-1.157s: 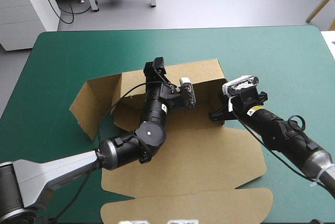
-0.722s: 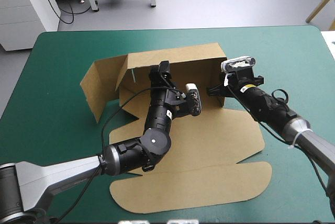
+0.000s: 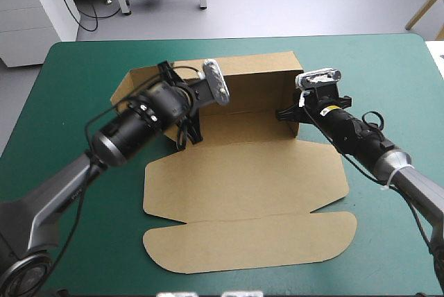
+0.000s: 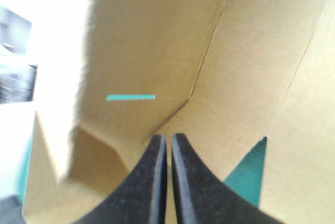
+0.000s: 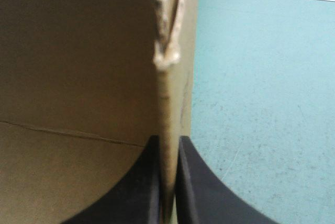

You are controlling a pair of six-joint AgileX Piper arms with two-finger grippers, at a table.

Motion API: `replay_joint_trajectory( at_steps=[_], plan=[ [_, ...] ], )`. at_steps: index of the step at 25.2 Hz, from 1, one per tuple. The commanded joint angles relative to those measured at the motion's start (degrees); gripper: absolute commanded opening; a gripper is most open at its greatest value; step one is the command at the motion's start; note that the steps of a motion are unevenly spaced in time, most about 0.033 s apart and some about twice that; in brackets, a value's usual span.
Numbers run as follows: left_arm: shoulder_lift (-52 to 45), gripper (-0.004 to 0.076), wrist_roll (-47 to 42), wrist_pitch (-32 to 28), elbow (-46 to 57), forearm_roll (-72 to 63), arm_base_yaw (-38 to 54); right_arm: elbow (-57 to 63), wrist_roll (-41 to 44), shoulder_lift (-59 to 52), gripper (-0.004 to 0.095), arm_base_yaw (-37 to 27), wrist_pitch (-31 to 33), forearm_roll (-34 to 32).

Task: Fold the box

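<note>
The brown box [image 3: 243, 172] lies in the middle of the teal-green table with its back wall [image 3: 257, 78] raised and its lid [image 3: 250, 241] flat toward the front. My left gripper [image 3: 193, 132] is inside the box's left back corner. In the left wrist view its black fingers [image 4: 167, 136] meet over the corner crease with no board showing between them. My right gripper [image 3: 285, 113] is shut on the box's upright right wall [image 3: 297, 122]. The right wrist view shows that wall's torn edge [image 5: 168, 51] rising from between its fingers [image 5: 168, 139].
A side flap [image 3: 133, 80] stands out past the left arm at the box's left end. A thin slot [image 4: 131, 97] in the left wall shows teal-green cover. Bare table [image 3: 76, 172] lies left, right and behind the box.
My left arm swung from the middle of the box to its left back corner, and its fingers went from open to shut. The left flap and back wall stand more upright. The right gripper kept its hold.
</note>
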Motion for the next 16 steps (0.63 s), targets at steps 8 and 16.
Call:
replay_joint_trajectory(
  at_steps=[8,16],
  plan=[
    [-2.30,0.0013,3.03,13.09,-17.12,-39.16,34.62,-2.33,0.50,-2.08,-0.0014,-0.40,-3.65,0.66],
    [-2.42,0.0013,4.96,13.91,-5.39,-66.67,67.14,-2.33,0.50,-2.08,-0.0014,-0.40,-3.65,0.66]
  ],
)
